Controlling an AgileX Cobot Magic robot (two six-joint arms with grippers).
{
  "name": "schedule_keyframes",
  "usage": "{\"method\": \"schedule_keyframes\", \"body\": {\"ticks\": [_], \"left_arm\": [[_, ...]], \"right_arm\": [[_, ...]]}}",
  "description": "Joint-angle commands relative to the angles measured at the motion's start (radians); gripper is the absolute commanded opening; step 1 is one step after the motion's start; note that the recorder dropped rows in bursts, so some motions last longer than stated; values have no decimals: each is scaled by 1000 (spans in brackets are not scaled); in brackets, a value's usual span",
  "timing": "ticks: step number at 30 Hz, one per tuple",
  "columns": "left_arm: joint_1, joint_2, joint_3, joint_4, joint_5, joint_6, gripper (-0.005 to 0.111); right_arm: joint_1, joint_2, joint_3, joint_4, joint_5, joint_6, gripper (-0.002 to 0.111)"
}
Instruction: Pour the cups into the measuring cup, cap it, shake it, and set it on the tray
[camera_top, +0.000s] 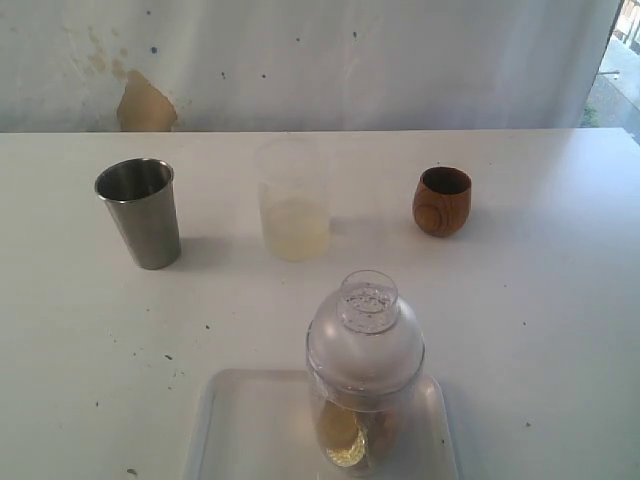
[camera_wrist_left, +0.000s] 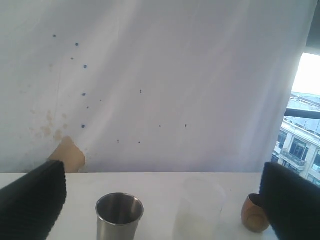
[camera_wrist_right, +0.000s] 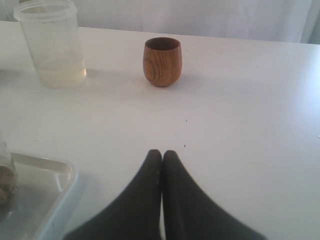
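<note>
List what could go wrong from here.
The capped measuring cup stands tall on the tray; a careless sweep might tip it. The frosted cup, part full of pale liquid, sits between the steel tumbler and the wooden cup; a reach for either could knock it over and spill.

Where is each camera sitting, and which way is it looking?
Exterior: high up, looking down across the table toward the wall; sees the tray, steel tumbler, clear jar and wooden cup; no robot parts.
Left wrist: on the left arm, facing the wall; the open left gripper frames it.
Right wrist: low over the table, facing the wooden cup; the shut right gripper shows.
Shared: all three see the wooden cup and clear jar.
</note>
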Motion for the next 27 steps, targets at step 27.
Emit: {"method": "schedule_keyframes", "body": {"ticks": [27], "left_arm": [[692, -250, 391, -899, -363, 919, 105]], "right_arm": [[-5, -5, 5, -3, 0, -2, 0]]}}
